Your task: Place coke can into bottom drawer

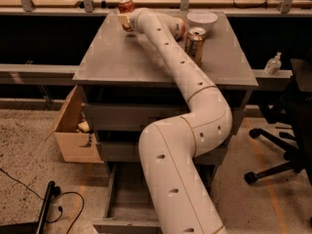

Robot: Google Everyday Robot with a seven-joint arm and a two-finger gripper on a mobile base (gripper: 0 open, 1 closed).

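At the back left edge of the cabinet top [117, 57], coke can [126, 5], upright. Right against its near side, gripper [124, 21], at the end of the cream arm [195, 82] stretched across the top; apart or clamped, cannot tell. Farther right, gold-tan can [196, 40] beside white bowl [202, 19]. Low down, bottom drawer [117, 224] pulled out, well apart from the can. Left of the cabinet, cardboard box [70, 130].

Warm overhead light — soft shadow under pincer [125, 20] at rear of cabinet top [122, 57]
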